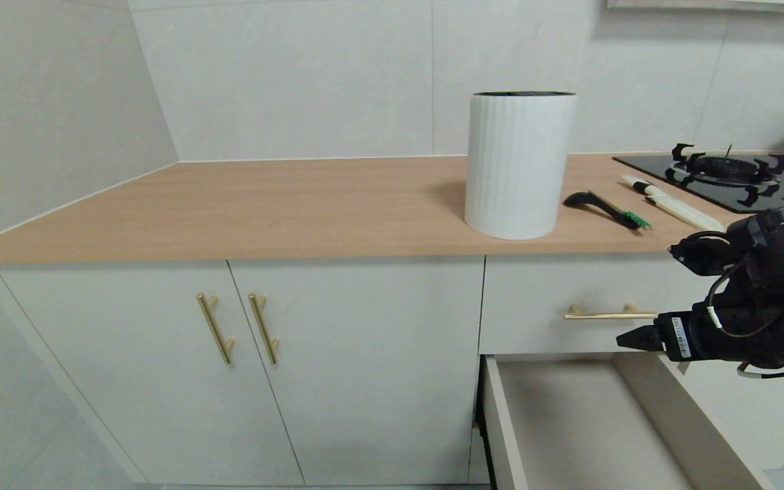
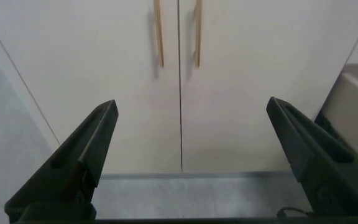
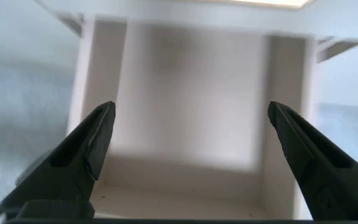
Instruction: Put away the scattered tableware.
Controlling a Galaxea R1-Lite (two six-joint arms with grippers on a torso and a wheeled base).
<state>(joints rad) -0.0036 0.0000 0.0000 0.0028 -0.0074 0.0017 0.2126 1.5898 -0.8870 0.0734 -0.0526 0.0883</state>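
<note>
The right gripper (image 1: 631, 339) hangs over the open drawer (image 1: 499, 422), its fingers spread wide. On the bench (image 1: 263, 204), toward its right end and near the front edge, a black-handled utensil (image 1: 606, 208) and a white utensil (image 1: 671, 203) lie between the white ribbed canister (image 1: 518, 165) and the hob (image 1: 725, 170). The left gripper (image 2: 191, 143), also wide, faces the cupboard doors (image 2: 241, 93).

Kitchen, wooden counter (image 1: 263, 204), gas hob (image 1: 732, 173), cabinets (image 1: 242, 361)

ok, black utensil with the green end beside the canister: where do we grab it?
Mid-shaft of the black utensil, top-down, jaws across its length. It lies flat on the counter, and the white canister stands close on its left, so a side approach looks cramped.
</note>
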